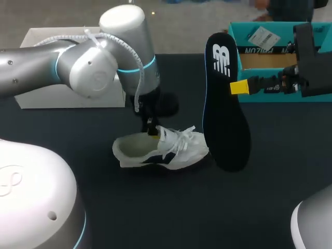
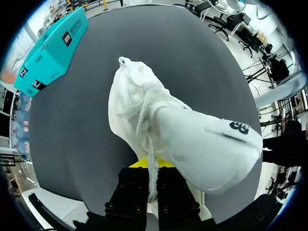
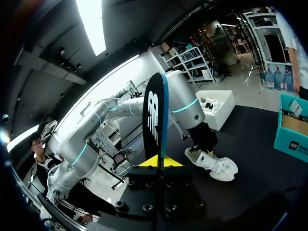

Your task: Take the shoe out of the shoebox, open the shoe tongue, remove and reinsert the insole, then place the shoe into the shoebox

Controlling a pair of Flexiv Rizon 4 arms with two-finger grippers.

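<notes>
A white shoe [image 1: 171, 150] is upright on the black table, toe to the right. My left gripper [image 1: 151, 128] reaches down into its opening and is shut on the shoe tongue [image 2: 149, 144]; a lace hangs between the fingers. The shoe [image 2: 192, 139] fills the left wrist view just ahead of that gripper [image 2: 147, 163]. My right gripper [image 1: 239, 87] is shut on the edge of a black insole [image 1: 225, 109], which it holds upright above the table, right of the shoe. In the right wrist view the insole [image 3: 155, 115] stands between the fingers of my right gripper [image 3: 158, 162], with the shoe [image 3: 214, 163] beyond.
The teal shoebox [image 1: 259, 96] stands open at the back right, behind my right gripper. A white box [image 1: 46, 96] sits at the back left behind my left arm. Bare black table stretches in front of the shoe.
</notes>
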